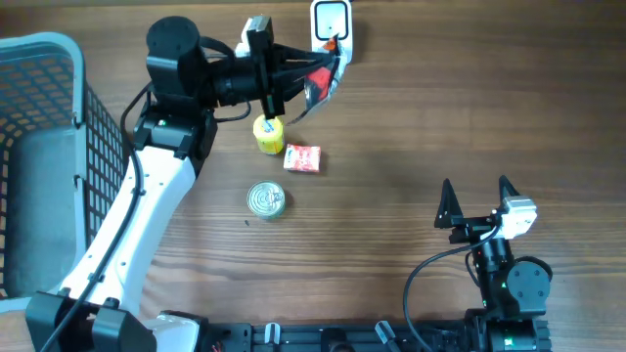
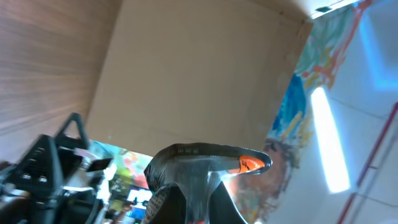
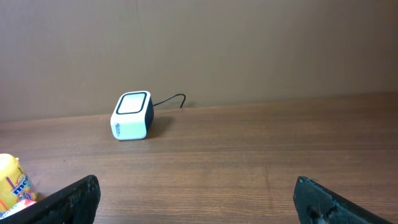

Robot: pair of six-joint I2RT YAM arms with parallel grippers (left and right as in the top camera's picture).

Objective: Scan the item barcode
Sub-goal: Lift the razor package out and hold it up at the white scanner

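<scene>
Left pincer [image 2: 194, 208] clamped on a crinkled silvery packet [image 2: 199, 163], bottom centre of frame, with an orange patch [image 2: 251, 164] at its right tip. View is rolled: wood tabletop [image 2: 43, 56] at upper left, plain brown panel [image 2: 199, 74] filling the middle. Right side has a colourful mural [image 2: 297, 106] and a strip light [image 2: 328, 140]; dark gear [image 2: 53, 171] lower left, too blurred to identify.
</scene>
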